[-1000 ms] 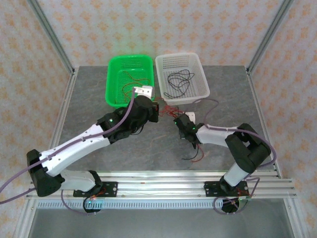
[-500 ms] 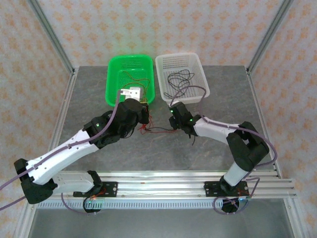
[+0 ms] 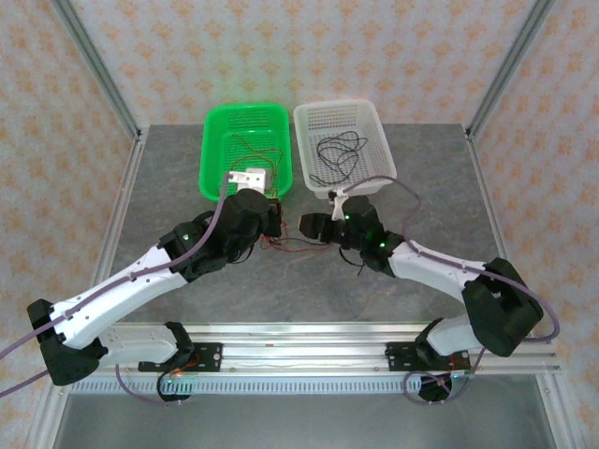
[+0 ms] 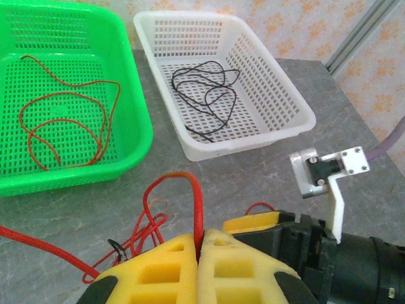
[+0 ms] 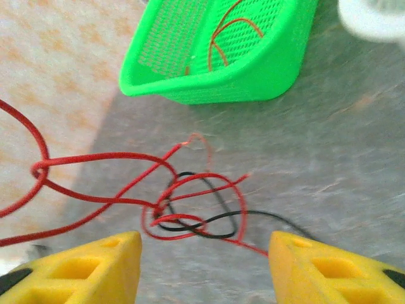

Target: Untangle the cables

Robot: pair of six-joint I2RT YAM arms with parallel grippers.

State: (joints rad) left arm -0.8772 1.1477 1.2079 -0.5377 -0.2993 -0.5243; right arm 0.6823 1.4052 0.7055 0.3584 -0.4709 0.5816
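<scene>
Your left end effector [image 4: 199, 246] is clenched on a red cable [image 4: 198, 202]. Your right end effector [image 5: 202, 246] stands released, near the red-and-black tangle [image 5: 183, 212] on the counter [image 5: 342, 145]

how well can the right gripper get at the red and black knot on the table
Probably yes: the right gripper is open and the knot lies on the table just ahead of it with nothing in between.

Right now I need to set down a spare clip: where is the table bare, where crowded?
Bare: the table left of the green basket, right of the white basket, and the near middle by the rail. Crowded: in front of the baskets, where the left gripper, the right gripper and the tangled cables meet.
</scene>
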